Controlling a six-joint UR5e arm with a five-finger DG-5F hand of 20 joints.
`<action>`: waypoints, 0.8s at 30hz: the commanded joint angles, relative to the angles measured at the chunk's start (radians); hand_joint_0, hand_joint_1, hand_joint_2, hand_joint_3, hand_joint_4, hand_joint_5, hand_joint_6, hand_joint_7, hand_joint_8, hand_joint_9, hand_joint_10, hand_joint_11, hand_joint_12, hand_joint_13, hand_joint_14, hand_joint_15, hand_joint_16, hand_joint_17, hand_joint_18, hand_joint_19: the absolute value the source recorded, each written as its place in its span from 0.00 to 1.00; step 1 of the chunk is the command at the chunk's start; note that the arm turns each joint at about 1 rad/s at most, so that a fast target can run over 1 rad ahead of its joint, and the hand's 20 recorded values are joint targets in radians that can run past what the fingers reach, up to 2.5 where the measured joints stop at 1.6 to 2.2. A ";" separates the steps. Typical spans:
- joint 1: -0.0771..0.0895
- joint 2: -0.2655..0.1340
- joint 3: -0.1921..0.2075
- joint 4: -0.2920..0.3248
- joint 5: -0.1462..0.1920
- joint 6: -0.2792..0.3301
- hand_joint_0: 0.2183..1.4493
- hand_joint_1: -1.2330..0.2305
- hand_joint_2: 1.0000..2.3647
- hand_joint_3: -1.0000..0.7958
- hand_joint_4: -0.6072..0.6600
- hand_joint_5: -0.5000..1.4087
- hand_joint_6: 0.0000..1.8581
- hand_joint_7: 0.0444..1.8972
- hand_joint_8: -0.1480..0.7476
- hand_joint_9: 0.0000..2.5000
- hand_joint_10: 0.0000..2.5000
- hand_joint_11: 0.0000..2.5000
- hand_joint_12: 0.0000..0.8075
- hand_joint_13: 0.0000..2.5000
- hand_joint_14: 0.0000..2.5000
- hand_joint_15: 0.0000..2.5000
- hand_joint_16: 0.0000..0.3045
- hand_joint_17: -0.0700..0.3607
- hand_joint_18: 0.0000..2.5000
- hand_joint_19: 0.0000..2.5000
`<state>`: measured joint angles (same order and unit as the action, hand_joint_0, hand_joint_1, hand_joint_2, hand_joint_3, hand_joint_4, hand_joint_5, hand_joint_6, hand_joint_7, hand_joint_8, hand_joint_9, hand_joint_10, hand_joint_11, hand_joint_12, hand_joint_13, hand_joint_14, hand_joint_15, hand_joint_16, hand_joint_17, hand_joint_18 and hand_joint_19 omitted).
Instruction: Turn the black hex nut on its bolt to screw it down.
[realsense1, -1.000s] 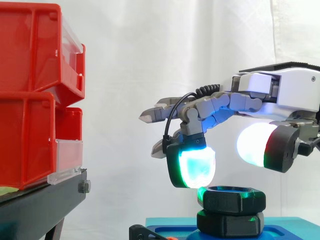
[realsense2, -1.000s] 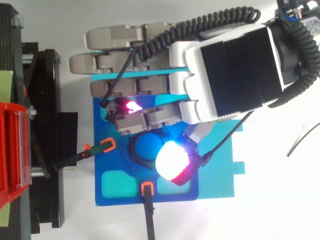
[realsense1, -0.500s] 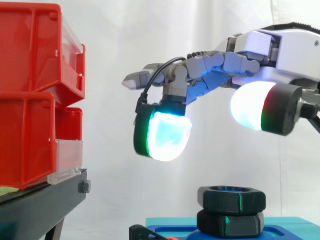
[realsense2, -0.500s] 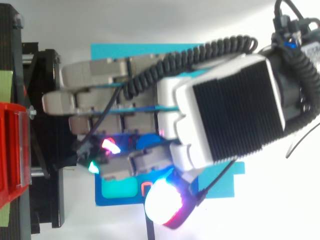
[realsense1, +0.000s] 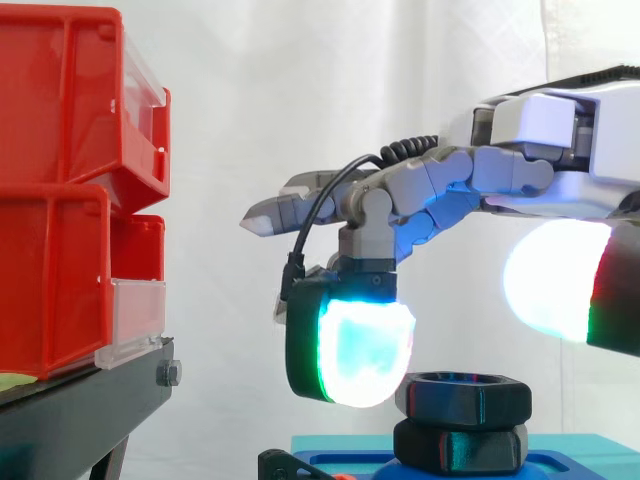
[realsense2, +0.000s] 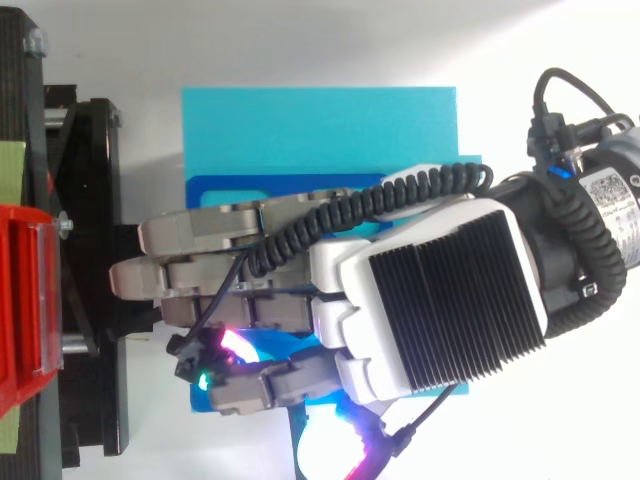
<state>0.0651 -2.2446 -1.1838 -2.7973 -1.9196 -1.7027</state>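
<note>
**Fig.** Hand (realsense1: 500, 175) spread open over black hex nut (realsense1: 468, 398), holding nothing.
Nut: matte black, flat-sided, level, top rim catching cyan-green glow. It sits just below the hand, betw. one down-bent fingertip (realsense1: 352, 345) (overlaps nut's edge; contact unclear) and the thumb pad (realsense1: 555, 285), which is higher and apart. Directly under the nut: second black hex piece (realsense1: 460, 447) on blue plate (realsense2: 320, 130).

A white curtain (realsense1: 300, 100) hangs behind everything. On the left, red bins (realsense1: 60, 120) sit one on top of the other on a black stand (realsense1: 70, 420). The bins have clear fronts. From above, the counter (realsense2: 300, 45) is white and bright.
</note>
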 joint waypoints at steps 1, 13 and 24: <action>-0.001 0.000 0.000 -0.007 0.001 -0.002 0.23 0.69 0.00 0.28 0.51 0.25 0.27 0.64 0.36 0.28 0.00 0.02 0.36 0.09 0.00 0.00 0.14 0.38 0.02 0.03; -0.014 -0.001 -0.037 0.015 -0.001 -0.015 0.23 0.69 0.00 0.28 0.51 0.26 0.27 0.67 0.36 0.28 0.00 0.02 0.36 0.09 0.00 0.00 0.14 0.38 0.02 0.03; -0.033 -0.001 -0.036 0.021 -0.004 -0.023 0.23 0.69 0.00 0.28 0.51 0.26 0.27 0.70 0.36 0.28 0.00 0.02 0.36 0.09 0.00 0.00 0.13 0.38 0.02 0.03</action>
<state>0.0394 -2.2455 -1.2202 -2.7774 -1.9215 -1.7206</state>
